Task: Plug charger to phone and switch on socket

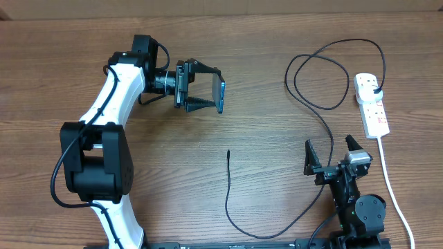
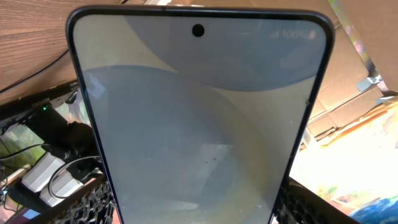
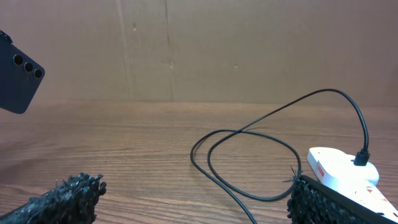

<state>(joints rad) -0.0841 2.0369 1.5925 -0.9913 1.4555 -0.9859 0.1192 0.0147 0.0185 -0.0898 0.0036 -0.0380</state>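
**Smartphone (image 1: 222, 93), slim, rectangular and dark-edged, held on edge in my left end effector (image 1: 215, 90)**

My left end effector is closed onto the smartphone, one finger on each long side edge, and holds it clear of the brown wooden desk (image 1: 277, 41). From overhead only its thin bluish edge and a slanted sliver of its grey screen show. That edge is a short strip running across between my fingers, so the long axis does not lie along the desk. The pale grey-blue screen (image 2: 199, 124) faces back at my left wrist camera. Its punch-hole end points away from my rough black finger pads (image 2: 93, 202), which grip near the opposite end. Whether that end points up or down I cannot tell. In the right wrist view the dark back with its row of lenses (image 3: 15, 81) hangs tilted at upper left, in front of the cardboard wall (image 3: 217, 50).

My right end effector (image 1: 331, 152) is spread wide and holds nothing, raised above the near right of the desk.

The long thin black charger cable (image 1: 227, 194) lies on the desk. Its small slim connector tip (image 1: 228, 152) rests well apart from the smartphone and points toward the far edge. The cable curves right, loops, and ends in a black plug (image 1: 377, 90) seated in the small white elongated power strip (image 1: 374, 111). The strip's long axis runs near to far, and its white cord (image 1: 391, 187) trails toward me.
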